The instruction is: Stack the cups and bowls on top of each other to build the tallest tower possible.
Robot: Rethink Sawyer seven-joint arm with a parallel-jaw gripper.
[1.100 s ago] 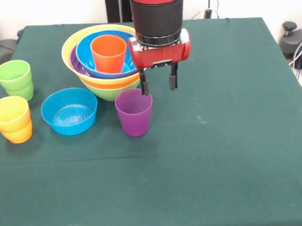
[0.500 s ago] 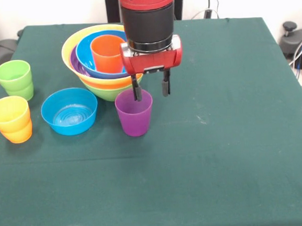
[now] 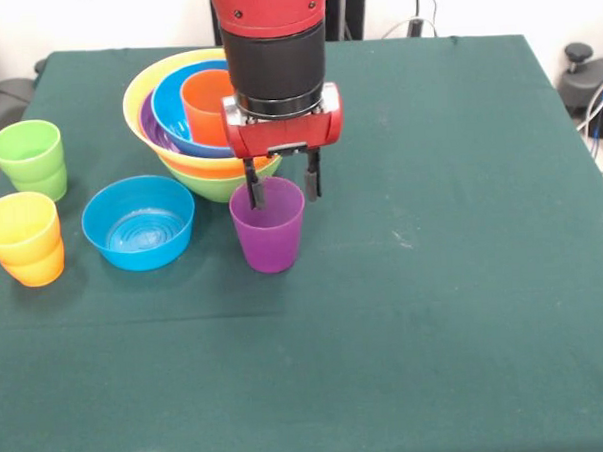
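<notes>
Front view: a green-covered table (image 3: 435,310) is being shown from across. The red and black gripper (image 3: 283,187) is being held over the purple cup (image 3: 269,230), fingers spread apart, one finger (image 3: 252,191) inside the rim, the other just outside. Behind it, the tower (image 3: 192,126) of nested bowls is being topped by an orange cup (image 3: 208,105). A blue bowl (image 3: 138,222), a yellow cup (image 3: 23,238) and a green cup (image 3: 29,158) are being displayed at the left.

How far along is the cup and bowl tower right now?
Done: nested plastic bowls with an orange plastic cup inside. In hand: the open gripper straddles the purple plastic cup's rim. Left: the small blue bowl, green cup and yellow cup.
</notes>
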